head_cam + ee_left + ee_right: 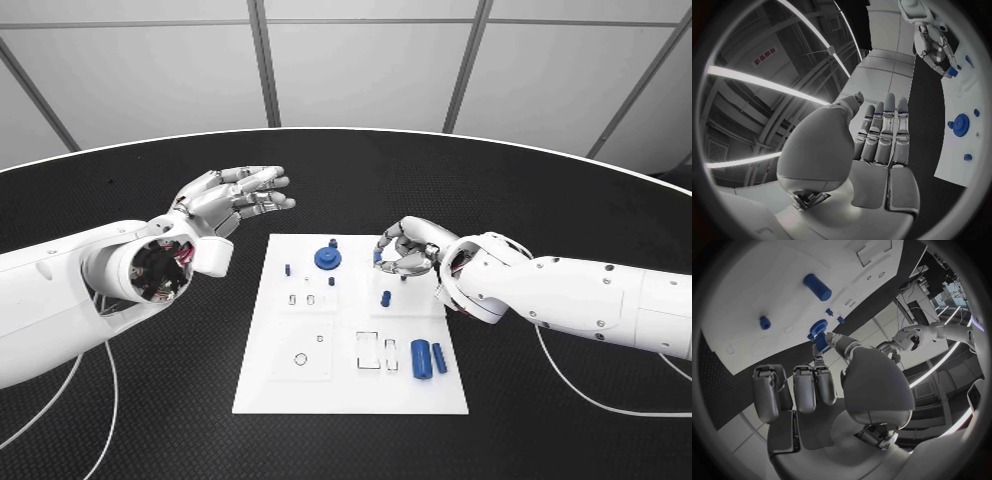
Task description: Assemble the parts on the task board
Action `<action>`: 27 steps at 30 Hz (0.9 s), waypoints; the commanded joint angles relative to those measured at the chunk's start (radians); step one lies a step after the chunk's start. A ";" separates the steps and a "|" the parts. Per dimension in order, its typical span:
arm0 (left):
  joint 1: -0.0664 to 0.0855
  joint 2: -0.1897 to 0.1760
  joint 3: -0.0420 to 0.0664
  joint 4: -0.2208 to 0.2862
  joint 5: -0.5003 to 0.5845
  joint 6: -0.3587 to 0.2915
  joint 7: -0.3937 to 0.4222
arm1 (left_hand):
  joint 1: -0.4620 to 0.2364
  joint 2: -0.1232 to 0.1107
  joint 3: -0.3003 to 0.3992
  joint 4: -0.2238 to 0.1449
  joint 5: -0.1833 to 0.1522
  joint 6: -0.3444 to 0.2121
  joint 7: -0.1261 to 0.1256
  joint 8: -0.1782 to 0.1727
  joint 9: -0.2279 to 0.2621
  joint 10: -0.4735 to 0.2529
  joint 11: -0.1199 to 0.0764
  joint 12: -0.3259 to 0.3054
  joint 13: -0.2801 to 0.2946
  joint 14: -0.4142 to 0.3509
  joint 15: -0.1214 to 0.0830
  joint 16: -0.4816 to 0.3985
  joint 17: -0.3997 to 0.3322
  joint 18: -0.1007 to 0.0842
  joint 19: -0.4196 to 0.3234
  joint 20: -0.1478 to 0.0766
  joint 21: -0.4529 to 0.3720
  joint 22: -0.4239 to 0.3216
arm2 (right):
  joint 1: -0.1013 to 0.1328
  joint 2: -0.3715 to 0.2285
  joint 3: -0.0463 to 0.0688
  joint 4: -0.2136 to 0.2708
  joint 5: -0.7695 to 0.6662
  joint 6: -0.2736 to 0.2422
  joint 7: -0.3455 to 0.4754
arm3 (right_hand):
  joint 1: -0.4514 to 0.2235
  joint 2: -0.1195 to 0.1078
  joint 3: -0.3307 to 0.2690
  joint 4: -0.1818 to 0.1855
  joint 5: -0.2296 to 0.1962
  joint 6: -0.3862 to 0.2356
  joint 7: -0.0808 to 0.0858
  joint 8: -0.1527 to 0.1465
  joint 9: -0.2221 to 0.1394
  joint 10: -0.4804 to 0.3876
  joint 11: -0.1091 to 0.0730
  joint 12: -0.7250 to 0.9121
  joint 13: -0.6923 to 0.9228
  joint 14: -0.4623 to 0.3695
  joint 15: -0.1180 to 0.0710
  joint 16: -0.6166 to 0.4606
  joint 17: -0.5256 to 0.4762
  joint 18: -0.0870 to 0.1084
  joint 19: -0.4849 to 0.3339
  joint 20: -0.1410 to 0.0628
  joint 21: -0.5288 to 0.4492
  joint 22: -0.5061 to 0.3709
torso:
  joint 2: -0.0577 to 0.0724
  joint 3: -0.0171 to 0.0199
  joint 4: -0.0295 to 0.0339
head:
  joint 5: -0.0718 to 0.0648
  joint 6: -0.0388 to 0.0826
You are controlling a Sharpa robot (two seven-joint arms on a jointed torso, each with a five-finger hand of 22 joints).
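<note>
Blue part, roughly upright, pinched in right robot hand.

Even, bright light falls on the black table in the head view, and the white task board stands out sharply against it, close to washed out, with only faint shadows beside the arms. Long strip lights glare as white bands in both wrist views. Those fisheye circles bend straight edges strongly toward their dark rims, and detail softens at the rim.
</note>
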State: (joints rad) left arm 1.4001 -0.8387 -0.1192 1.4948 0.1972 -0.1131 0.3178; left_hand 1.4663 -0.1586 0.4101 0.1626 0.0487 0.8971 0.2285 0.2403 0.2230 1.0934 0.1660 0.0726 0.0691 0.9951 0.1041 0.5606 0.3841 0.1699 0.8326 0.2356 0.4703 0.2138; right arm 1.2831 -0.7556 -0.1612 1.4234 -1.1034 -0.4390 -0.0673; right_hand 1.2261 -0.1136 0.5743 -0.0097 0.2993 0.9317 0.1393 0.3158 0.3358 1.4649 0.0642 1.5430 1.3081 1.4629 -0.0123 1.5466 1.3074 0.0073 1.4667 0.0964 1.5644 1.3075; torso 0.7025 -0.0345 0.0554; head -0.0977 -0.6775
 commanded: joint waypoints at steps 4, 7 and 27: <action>0.000 0.021 0.000 -0.022 0.000 0.005 -0.001 | -0.013 0.000 0.006 0.000 0.001 -0.008 0.003 -0.005 0.002 -0.009 0.000 -0.005 0.002 -0.008 0.001 0.004 0.002 0.011 -0.005 0.001 0.006 0.002 | 0.002 0.098 0.000 -0.033 -0.012 0.035 -0.027 | -0.013 0.003 0.005 0.005 -0.006 -0.001 0.003 0.002 0.001 0.083 -0.004 0.003 0.237 0.095 -0.002 0.003 0.207 -0.007 0.103 -0.004 0.006 0.263 | -0.008 -0.0092 0.0089 | 0.037 -0.005; 0.000 0.030 0.000 -0.030 0.000 0.006 -0.001 | -0.013 0.000 0.006 0.000 0.001 -0.008 0.003 -0.005 0.002 -0.009 0.000 -0.005 0.002 -0.008 0.001 0.004 0.002 0.011 -0.005 0.001 0.006 0.002 | 0.003 0.131 -0.001 -0.048 -0.029 0.044 -0.035 | -0.013 0.003 0.005 0.005 -0.006 -0.001 0.003 0.002 0.001 0.083 -0.004 0.003 0.237 0.095 -0.002 0.003 0.207 -0.007 0.103 -0.004 0.006 0.263 | -0.007 -0.0099 0.0079 | 0.056 -0.005; 0.000 0.041 0.000 -0.045 0.000 0.008 -0.003 | -0.013 0.001 0.007 0.000 0.001 -0.008 0.003 -0.005 0.002 -0.008 0.000 -0.004 0.002 -0.008 0.001 0.004 0.002 0.011 -0.006 0.001 0.006 0.002 | -0.018 0.234 -0.003 -0.078 -0.190 0.065 -0.116 | -0.015 0.004 0.008 0.004 0.003 -0.008 0.005 -0.001 0.000 0.081 -0.003 0.000 0.234 0.094 0.000 0.002 0.203 -0.007 0.104 -0.003 0.006 0.263 | -0.004 -0.0048 0.0045 | 0.073 -0.019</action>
State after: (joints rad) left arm 1.4000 -0.7979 -0.1191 1.4504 0.1970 -0.1054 0.3150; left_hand 1.4627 -0.1550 0.4100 0.1627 0.0487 0.8972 0.2285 0.2403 0.2231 1.0934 0.1660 0.0726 0.0700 0.9951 0.1041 0.5606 0.3847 0.1701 0.8325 0.2356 0.4703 0.2138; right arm 1.2658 -0.5223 -0.1638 1.3445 -1.2879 -0.3751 -0.1825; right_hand 1.2168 -0.1099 0.5771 -0.0067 0.2971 0.9264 0.1442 0.3118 0.3341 1.4649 0.0643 1.5424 1.3078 1.4629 -0.0123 1.5465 1.3073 0.0074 1.4666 0.0965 1.5644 1.3074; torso 0.6991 -0.0391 0.0595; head -0.0258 -0.6958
